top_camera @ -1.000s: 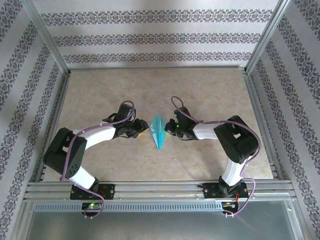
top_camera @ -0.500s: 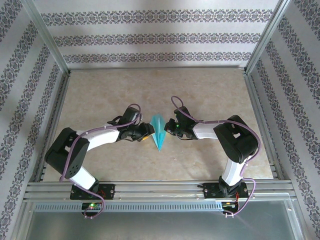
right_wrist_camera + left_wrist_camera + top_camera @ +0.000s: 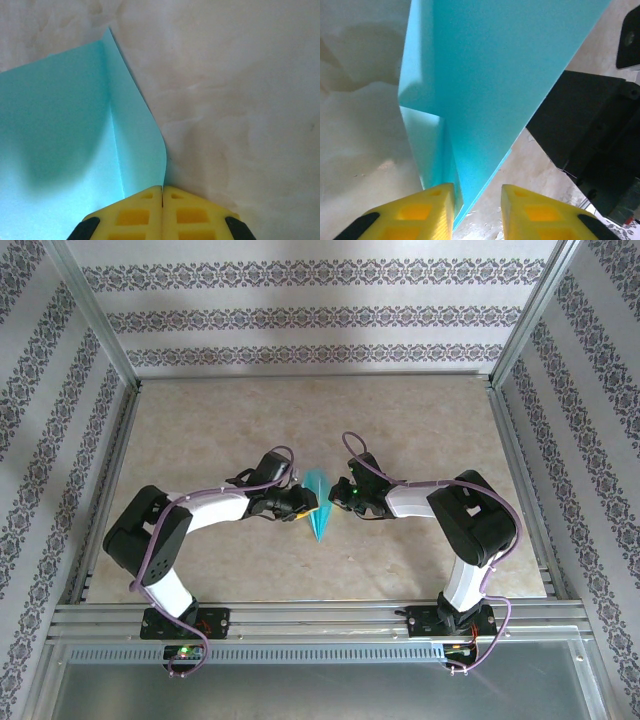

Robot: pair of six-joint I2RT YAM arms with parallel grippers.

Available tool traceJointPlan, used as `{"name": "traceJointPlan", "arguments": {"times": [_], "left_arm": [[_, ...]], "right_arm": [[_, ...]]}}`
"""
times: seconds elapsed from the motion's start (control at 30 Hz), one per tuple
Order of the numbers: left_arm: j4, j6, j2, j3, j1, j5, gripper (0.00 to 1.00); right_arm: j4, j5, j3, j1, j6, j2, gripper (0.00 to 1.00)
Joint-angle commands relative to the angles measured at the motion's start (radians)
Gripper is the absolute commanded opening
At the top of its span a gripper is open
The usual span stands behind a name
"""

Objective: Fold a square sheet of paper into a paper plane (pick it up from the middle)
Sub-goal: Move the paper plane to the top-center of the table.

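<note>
The left arm [image 3: 215,508] has swung in toward the middle of the surface. A second ago the left jaws were just beside the thin teal sheet of paper [image 3: 318,502]; now they are at its left side. The right arm [image 3: 440,502] and the paper have kept their place.

The teal sheet of paper is creased into a long, narrow pointed shape. It stands on edge about midway between the left and right edges of the pale marbled surface [image 3: 420,420], and its sharp tip points toward the near edge. In the left wrist view the paper [image 3: 485,90] rises as a broad slanted sheet, with a smaller folded flap showing low on its left side.

The right jaws are pressed together, with no gap between their yellow fingertips [image 3: 190,212]. They pinch the curled edge of the paper [image 3: 65,125], which runs straight down into the seam between them.

The left jaws are partly spread. Their yellow fingertips [image 3: 420,210] stand on either side of the paper's lower edge, which dips into the gap. The left-hand tip lies against or just beside the folded flap. The other tip is clearly apart from the paper, with bare surface showing between them, so the left jaws are not clamped on it.

Beyond the paper in the left wrist view sits the black body [image 3: 590,130] of the right arm's wrist, close to the paper's far face.
</note>
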Motion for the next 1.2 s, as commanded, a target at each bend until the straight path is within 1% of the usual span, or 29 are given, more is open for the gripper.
{"name": "traceJointPlan", "arguments": {"times": [0.0, 0.1, 0.27, 0.47, 0.6, 0.8, 0.9, 1.07, 1.17], "left_arm": [[0.009, 0.034, 0.028, 0.029, -0.016, 0.019, 0.32], [-0.033, 0.065, 0.045, 0.058, -0.026, 0.003, 0.34], [-0.130, 0.118, 0.058, 0.101, -0.048, -0.054, 0.34], [-0.253, 0.174, 0.085, 0.160, -0.074, -0.124, 0.37], [-0.299, 0.198, 0.103, 0.185, -0.088, -0.149, 0.39], [-0.280, 0.192, 0.115, 0.185, -0.091, -0.133, 0.43], [-0.269, 0.189, 0.113, 0.180, -0.091, -0.131, 0.47], [-0.234, 0.187, 0.100, 0.163, -0.091, -0.120, 0.57], [-0.222, 0.188, 0.092, 0.155, -0.091, -0.118, 0.61]], "right_arm": [[-0.015, -0.017, 0.015, -0.001, 0.001, 0.013, 0.01], [-0.012, -0.024, 0.015, -0.002, 0.005, 0.012, 0.01], [0.002, -0.047, 0.012, -0.006, 0.015, 0.000, 0.01], [0.022, -0.081, 0.007, -0.015, 0.028, -0.023, 0.04], [0.039, -0.101, 0.002, -0.022, 0.038, -0.038, 0.06], [0.058, -0.129, -0.004, -0.028, 0.050, -0.053, 0.11], [0.066, -0.137, -0.009, -0.031, 0.057, -0.053, 0.12], [0.071, -0.142, -0.012, -0.034, 0.063, -0.047, 0.12], [0.074, -0.142, -0.015, -0.036, 0.068, -0.042, 0.12]]}}
